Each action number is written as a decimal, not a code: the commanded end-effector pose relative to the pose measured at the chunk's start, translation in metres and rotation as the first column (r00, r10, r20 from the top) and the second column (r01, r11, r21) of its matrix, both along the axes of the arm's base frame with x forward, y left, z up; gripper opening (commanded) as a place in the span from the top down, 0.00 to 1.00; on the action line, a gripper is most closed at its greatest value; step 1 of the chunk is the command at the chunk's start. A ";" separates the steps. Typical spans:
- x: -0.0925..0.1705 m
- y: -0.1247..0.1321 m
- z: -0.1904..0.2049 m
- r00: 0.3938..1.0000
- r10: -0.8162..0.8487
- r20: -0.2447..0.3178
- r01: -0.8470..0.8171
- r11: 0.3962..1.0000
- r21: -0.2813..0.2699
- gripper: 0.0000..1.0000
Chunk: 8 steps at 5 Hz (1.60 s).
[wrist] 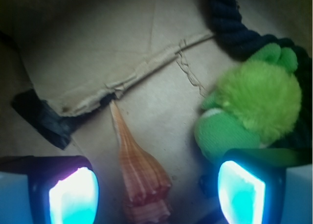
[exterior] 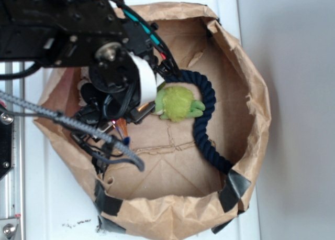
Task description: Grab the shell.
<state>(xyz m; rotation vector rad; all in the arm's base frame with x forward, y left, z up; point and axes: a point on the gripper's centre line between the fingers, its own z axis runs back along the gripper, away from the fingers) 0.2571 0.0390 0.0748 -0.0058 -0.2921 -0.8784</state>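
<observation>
Reaching down into a brown paper bag [exterior: 251, 93] standing open at the top, the black robot arm [exterior: 63, 30] covers the bag's left part in the exterior view. Only an orange tip of the shell [exterior: 122, 126] peeks out under the arm's cables. A green plush toy [exterior: 178, 104] lies just beside it, touching a dark blue rope [exterior: 207, 119] that curves around it.

From the wrist view, the gripper [wrist: 156, 190] stands wide open, its 2 glowing pads [wrist: 73, 197] apart and gripping nothing. The shell [wrist: 139, 172] lies between them on the paper floor, thin point aimed away from the camera. The plush toy [wrist: 249, 111] sits by the right pad, the rope [wrist: 230, 23] behind it.
</observation>
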 end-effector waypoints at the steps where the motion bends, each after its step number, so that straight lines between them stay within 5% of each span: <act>1: -0.001 -0.011 -0.010 0.999 -0.038 0.028 0.036 0.997 0.068 0.00; 2: -0.031 -0.022 -0.024 0.998 -0.070 0.005 0.070 0.993 0.091 0.00; 4: -0.040 -0.025 -0.032 0.994 -0.112 -0.016 0.113 0.988 0.109 0.00; 5: -0.041 -0.025 -0.032 0.994 -0.108 -0.016 0.109 0.989 0.101 0.37; 6: -0.040 -0.025 -0.032 0.995 -0.097 -0.015 0.098 0.991 0.089 1.00; 8: -0.040 -0.026 -0.033 0.996 -0.086 -0.020 0.088 0.994 0.069 1.00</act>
